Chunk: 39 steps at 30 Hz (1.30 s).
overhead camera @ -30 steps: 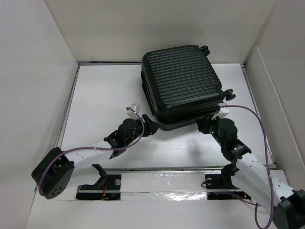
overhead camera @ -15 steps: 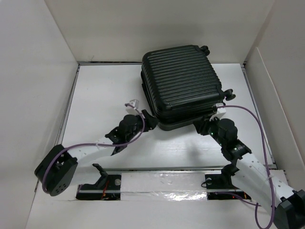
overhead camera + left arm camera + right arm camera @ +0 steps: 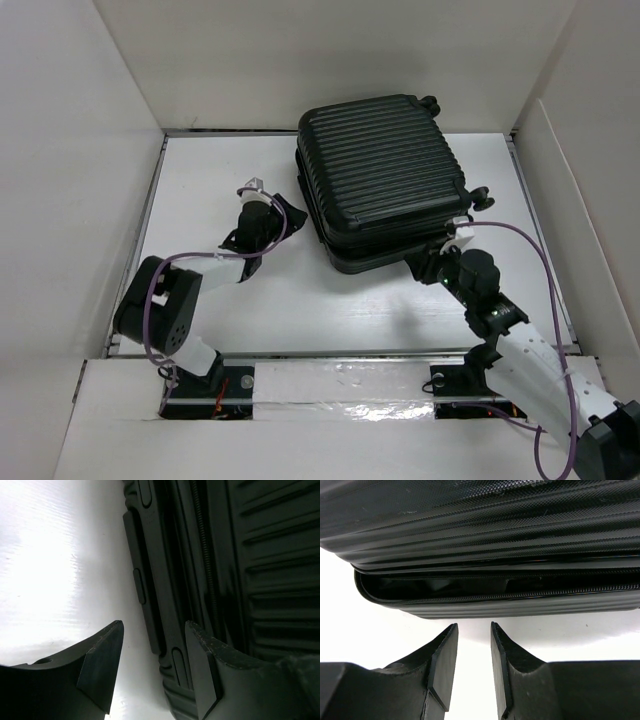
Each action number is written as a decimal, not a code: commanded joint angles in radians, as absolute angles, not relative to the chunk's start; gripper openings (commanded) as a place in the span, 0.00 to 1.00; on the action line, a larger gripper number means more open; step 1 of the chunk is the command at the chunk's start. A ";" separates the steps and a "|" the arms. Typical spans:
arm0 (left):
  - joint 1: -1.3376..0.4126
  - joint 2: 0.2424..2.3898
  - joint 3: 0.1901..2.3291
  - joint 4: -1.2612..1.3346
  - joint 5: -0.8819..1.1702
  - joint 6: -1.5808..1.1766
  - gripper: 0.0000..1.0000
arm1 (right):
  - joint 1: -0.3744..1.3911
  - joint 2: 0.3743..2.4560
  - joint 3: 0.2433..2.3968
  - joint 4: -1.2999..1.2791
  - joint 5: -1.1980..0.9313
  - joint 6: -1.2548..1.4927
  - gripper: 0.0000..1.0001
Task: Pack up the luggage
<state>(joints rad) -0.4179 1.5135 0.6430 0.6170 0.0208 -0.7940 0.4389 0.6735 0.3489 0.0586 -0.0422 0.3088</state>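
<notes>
The luggage, a black ribbed hard-shell suitcase, lies flat at the back right of the white table, lid down but slightly ajar along its near edge. My left gripper is open and empty beside its left side; that side's handle and zipper show between and beyond the fingers. My right gripper is open and empty just in front of the near edge. The gap with dark lining and zipper shows above the fingertips.
White walls enclose the table on the left, back and right. The suitcase wheels point right and back. A taped rail with the arm bases runs along the near edge.
My left arm has swung left and back, moving its gripper from the suitcase's near-left corner to its left side. My right gripper has stayed at the near edge.
</notes>
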 commanded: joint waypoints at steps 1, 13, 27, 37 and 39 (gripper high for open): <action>-0.410 1.563 0.696 0.704 0.087 -0.785 0.49 | 0.433 0.654 0.347 0.083 -0.063 0.290 0.38; -0.400 1.698 0.739 0.828 0.164 -0.815 0.49 | 0.433 0.690 0.347 0.103 -0.092 0.282 0.38; -0.471 1.841 1.055 0.307 -0.187 -0.588 0.29 | 0.433 0.632 0.364 0.061 -0.089 0.282 0.38; -0.512 1.988 1.183 0.091 -0.302 -0.500 0.21 | 0.423 0.609 0.403 0.003 -0.028 0.291 0.40; -0.459 1.996 1.140 0.130 -0.203 -0.518 0.11 | 0.414 0.604 0.400 0.003 0.044 0.307 0.41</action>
